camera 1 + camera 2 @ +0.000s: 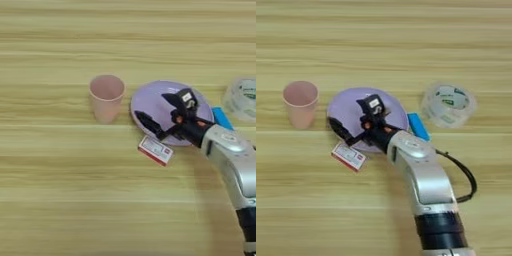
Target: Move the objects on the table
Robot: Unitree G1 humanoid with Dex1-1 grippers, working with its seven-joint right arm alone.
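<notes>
The hand (352,116) hovers spread over the plate (150,102), gripping nothing. The cup (106,96) stands left of it, the block (418,126) just right, the roll of clear tape further right. Dropping lower, one finger may catch the plate's rim or nudge the box (156,150) on the counter (60,200).

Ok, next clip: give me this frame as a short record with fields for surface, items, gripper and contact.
surface: wooden table
items: pink cup, upright; lilac plate; red-white small box at the plate's near rim; blue block; roll of clear tape
gripper: right gripper, fingers spread over the plate
contact: nothing held
</notes>
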